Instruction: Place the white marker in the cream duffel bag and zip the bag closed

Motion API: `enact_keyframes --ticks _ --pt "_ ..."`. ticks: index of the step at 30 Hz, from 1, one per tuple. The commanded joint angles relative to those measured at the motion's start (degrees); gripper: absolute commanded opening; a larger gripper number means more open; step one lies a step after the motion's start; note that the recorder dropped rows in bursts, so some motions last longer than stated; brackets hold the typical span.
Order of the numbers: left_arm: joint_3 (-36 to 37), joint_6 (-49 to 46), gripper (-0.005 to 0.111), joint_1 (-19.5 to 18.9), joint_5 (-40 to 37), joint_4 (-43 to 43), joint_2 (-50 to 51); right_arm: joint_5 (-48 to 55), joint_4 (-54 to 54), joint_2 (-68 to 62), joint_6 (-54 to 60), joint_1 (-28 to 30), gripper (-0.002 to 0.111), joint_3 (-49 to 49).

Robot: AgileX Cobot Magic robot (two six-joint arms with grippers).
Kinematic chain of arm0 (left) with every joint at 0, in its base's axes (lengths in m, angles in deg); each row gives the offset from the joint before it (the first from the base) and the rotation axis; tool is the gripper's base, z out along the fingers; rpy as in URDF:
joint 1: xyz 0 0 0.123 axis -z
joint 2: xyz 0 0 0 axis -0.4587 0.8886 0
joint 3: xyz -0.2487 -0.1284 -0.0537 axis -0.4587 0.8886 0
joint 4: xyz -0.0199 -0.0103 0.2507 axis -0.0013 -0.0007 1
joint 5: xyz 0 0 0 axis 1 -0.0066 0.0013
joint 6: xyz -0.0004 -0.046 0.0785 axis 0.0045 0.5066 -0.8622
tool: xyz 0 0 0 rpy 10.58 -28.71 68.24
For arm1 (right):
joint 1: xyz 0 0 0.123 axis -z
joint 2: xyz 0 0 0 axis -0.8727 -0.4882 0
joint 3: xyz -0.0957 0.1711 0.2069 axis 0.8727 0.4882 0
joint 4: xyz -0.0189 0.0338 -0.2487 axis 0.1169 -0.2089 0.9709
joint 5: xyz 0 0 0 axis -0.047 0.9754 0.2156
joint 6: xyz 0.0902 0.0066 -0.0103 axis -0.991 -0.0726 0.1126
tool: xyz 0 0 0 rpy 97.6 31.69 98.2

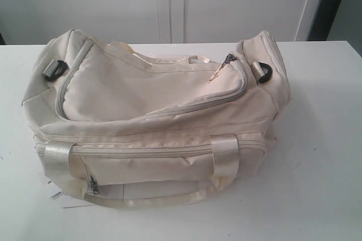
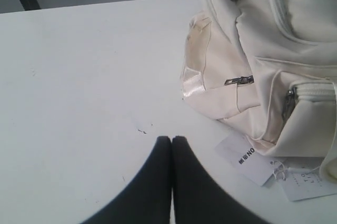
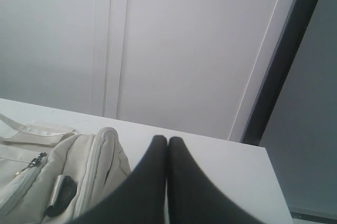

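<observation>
White table (image 1: 317, 139), pale panelled wall (image 1: 226, 3) behind.
1. Cream duffel bag (image 1: 153, 111): mid-table, lying lengthwise across my exterior view.
2. Left gripper (image 2: 171, 139): jaws pressed together, empty, over bare table near the bag's end, by the paper tags (image 2: 247, 156).
3. Right gripper (image 3: 167, 139): jaws together, empty, beside the bag's other end.
4. White marker: I cannot tell where.

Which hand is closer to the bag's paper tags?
Left. The left hand is over the table beside the paper tags at one end of the cream duffel bag; the right hand is at the bag's opposite end, tags not in its view.
</observation>
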Motion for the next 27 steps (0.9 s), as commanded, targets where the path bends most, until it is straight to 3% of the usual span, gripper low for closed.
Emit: enact_keyframes --ticks 1,13,27 --pt "2.7 0.5 0.000 -0.1 1.8 -0.9 -1.2 0.2 -0.2 0.3 -0.2 0.4 0.000 0.3" --pt "6.7 0.5 0.000 -0.1 4.7 -0.9 -2.3 0.4 -0.2 0.3 -0.2 0.4 0.000 0.3" --pt "6.7 0.5 0.000 -0.1 -1.3 -0.9 -3.8 0.3 -0.1 0.3 -0.2 0.4 0.000 0.3"
